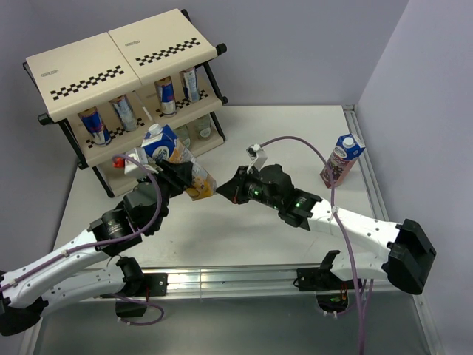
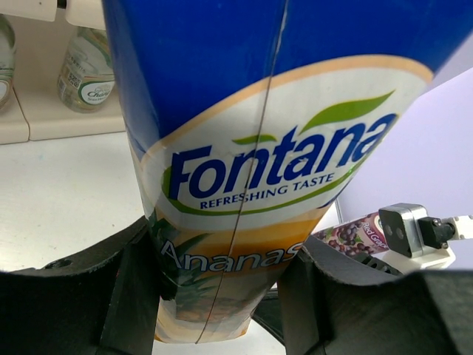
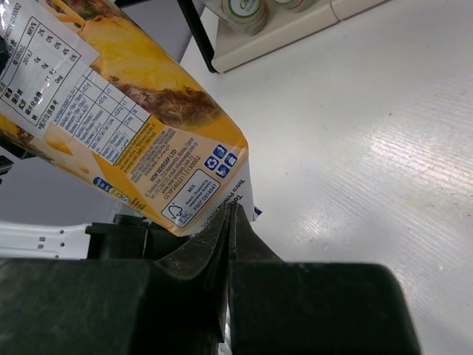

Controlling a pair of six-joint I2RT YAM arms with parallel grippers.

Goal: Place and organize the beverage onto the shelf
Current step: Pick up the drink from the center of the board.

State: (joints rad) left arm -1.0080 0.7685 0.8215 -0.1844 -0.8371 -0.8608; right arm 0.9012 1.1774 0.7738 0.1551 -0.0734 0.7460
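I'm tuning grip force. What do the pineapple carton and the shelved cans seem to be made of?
The pineapple carton is likely coated paperboard: glossy print with a folded vertical seam. The cans are probably aluminium, judging by their shiny silver-blue cylinders.

Bright, even, from overhead; soft shadows and streaky glare on the table [image 3: 369, 170]; pineapple carton [image 2: 273, 148] sharp, shelf [image 2: 52, 122] behind slightly blurred.

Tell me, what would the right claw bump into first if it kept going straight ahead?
Most likely the bottom end of the pineapple juice carton, which the left gripper holds tilted. The right gripper, shut, points right at it; whether they touch is unclear.
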